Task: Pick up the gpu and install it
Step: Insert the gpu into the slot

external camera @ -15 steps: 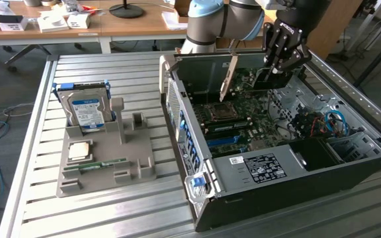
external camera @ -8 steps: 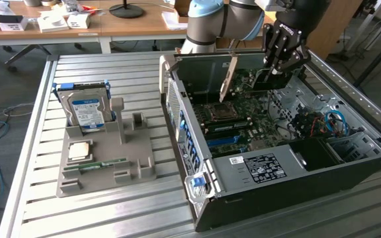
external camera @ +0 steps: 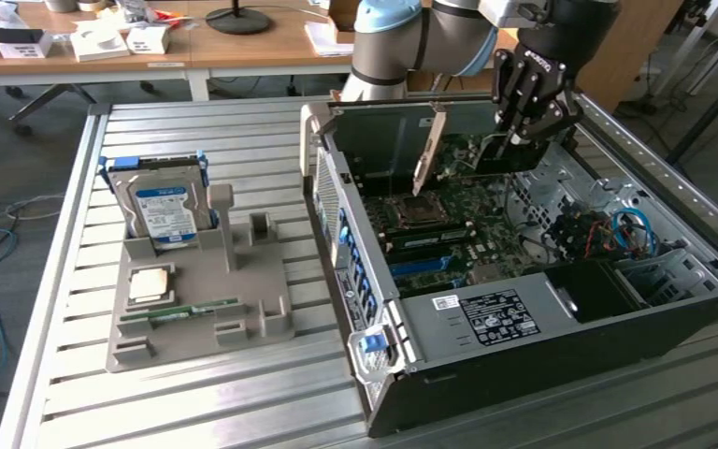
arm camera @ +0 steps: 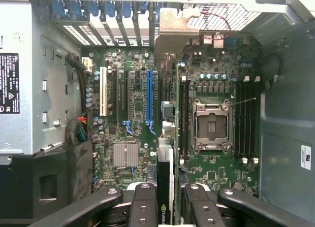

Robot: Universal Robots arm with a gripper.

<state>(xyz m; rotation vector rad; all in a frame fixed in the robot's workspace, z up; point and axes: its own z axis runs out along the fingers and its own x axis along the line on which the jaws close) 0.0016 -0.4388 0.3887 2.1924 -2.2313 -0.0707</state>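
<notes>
The gripper (arm camera: 170, 197) grips the gpu (arm camera: 164, 163) inside the open computer case (external camera: 583, 369) on a slatted metal table (external camera: 235, 402), desks (external camera: 247, 51) behind.

the gpu (external camera: 436, 150) stands upright on its long edge inside the open case (external camera: 496, 383), low over the motherboard (external camera: 459, 220), pale metal bracket toward the rear wall. seen edge-on it is thin and dark, clamped in the gripper (arm camera: 165, 207).

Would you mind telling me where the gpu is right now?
The gpu is held edge-on in the gripper, over the motherboard inside the open computer case, between the blue slot and the CPU socket in the wrist view.
</notes>
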